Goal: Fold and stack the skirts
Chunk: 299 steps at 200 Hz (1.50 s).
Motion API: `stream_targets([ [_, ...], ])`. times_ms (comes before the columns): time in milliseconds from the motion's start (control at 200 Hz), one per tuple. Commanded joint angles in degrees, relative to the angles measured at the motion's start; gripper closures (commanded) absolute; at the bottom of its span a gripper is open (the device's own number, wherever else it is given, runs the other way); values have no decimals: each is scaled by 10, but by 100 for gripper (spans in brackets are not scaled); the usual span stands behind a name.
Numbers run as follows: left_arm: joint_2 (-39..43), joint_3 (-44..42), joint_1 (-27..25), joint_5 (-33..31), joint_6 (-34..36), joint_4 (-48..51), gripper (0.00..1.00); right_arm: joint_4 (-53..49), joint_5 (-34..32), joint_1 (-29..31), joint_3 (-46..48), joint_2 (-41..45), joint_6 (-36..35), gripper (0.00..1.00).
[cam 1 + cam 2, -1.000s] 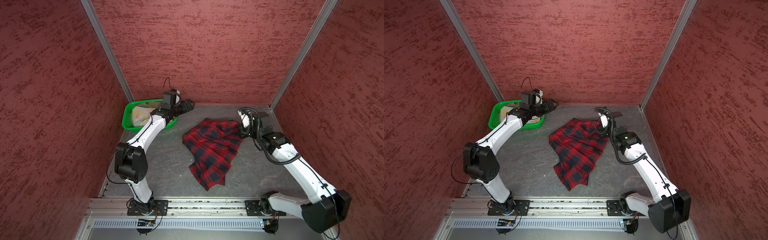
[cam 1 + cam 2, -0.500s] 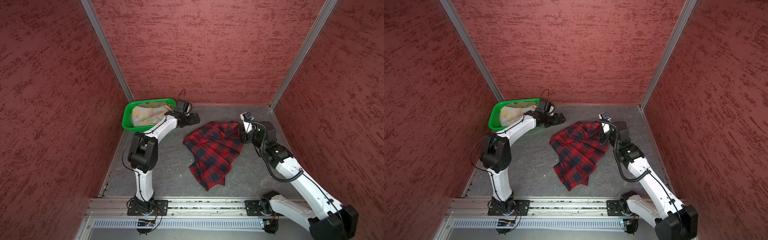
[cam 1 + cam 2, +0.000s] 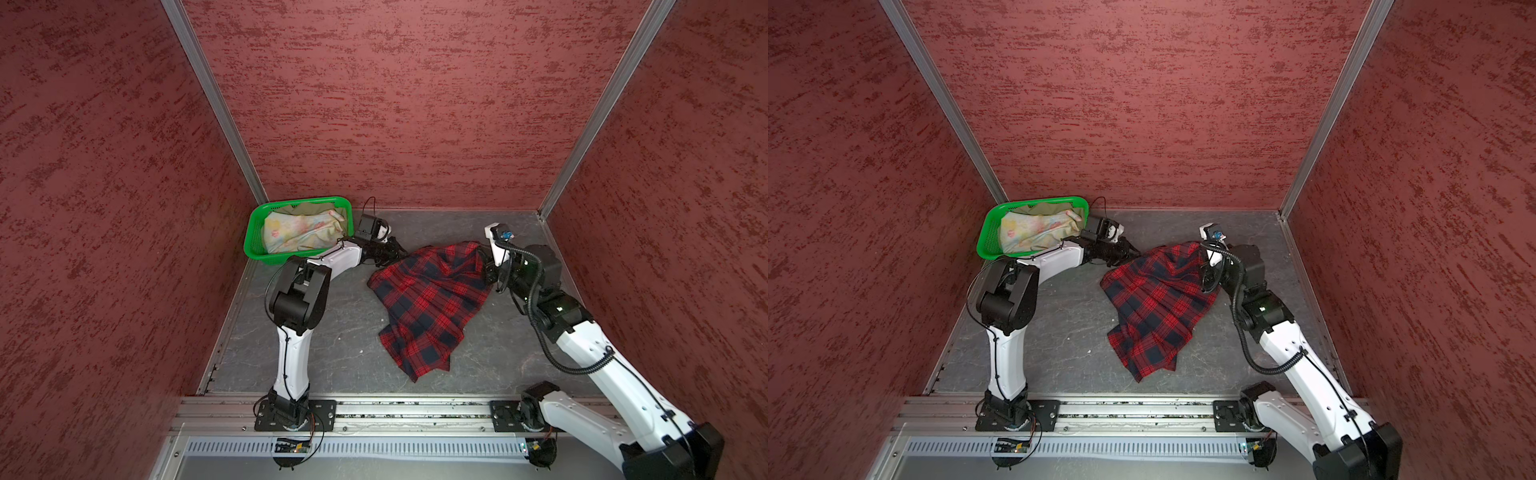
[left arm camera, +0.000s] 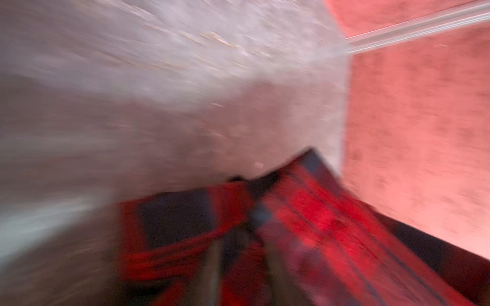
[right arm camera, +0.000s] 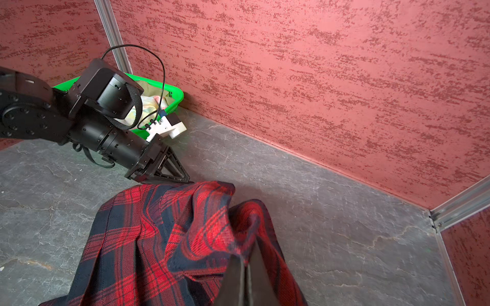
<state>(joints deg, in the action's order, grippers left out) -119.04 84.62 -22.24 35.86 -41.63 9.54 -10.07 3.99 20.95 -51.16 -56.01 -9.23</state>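
Plaid skirt (image 3: pixel 428 303) crumpled on table (image 3: pixel 332 332). Pinches its far edge in closed right gripper (image 5: pixel 245 261); touches another corner with closing left gripper (image 5: pixel 185 181), hold unclear.

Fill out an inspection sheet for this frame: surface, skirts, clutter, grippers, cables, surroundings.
Surface: grey stone-look table, bare around the cloth.
Job's things: plaid skirt spread unfolded mid-table; floral skirt and olive skirt bunched in the green basket at the far left corner.
Clutter: one small pale speck beside the plaid skirt; otherwise nothing seen.
Grippers: left gripper closing at the plaid skirt's far left corner, seemingly pinching it; right gripper shut on its far right edge, cloth bunched.
Cables: black camera cable loops above the left wrist; ribbed conduit hangs off the right arm.
Surroundings: red textured walls, aluminium posts, base rail in front.
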Motion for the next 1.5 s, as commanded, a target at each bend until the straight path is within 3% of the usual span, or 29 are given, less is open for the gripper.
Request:
stream_targets([
  [0,17,4,5,79,-67,-114,100,23,-13,0,-37,-10,8,100],
  [361,160,82,59,12,27,30,100,-30,-28,-54,-203,-111,9,100],
  [546,209,41,49,-73,112,118,100,-83,-8,-116,-308,-189,55,100],
  [736,241,-52,33,-140,158,139,54,-178,-44,-201,-460,-357,134,100],
  [766,242,-61,29,-154,164,144,49,-200,-50,-211,-484,-381,150,86],
  [781,242,-65,27,-159,165,146,47,-213,-54,-217,-498,-391,160,70],
  [786,242,-66,26,-160,167,147,46,-213,-54,-217,-498,-391,160,70],
  [817,241,-73,20,-172,174,150,42,-225,-63,-221,-509,-399,172,46],
  [877,232,-76,9,-191,185,161,35,-214,-74,-221,-491,-384,185,25],
  [942,217,-75,0,-200,192,167,31,-197,-68,-218,-452,-351,195,19],
  [1077,186,-66,-12,-211,194,166,28,-215,-80,-171,-365,-282,188,17],
  [1187,168,-54,-12,-213,191,166,28,-244,-85,-90,-274,-225,210,18],
  [1403,170,-47,-5,-224,188,172,27,-289,-85,90,-104,-168,319,23],
  [1493,179,-56,3,-223,184,171,27,-269,-65,133,-44,-155,357,23],
])
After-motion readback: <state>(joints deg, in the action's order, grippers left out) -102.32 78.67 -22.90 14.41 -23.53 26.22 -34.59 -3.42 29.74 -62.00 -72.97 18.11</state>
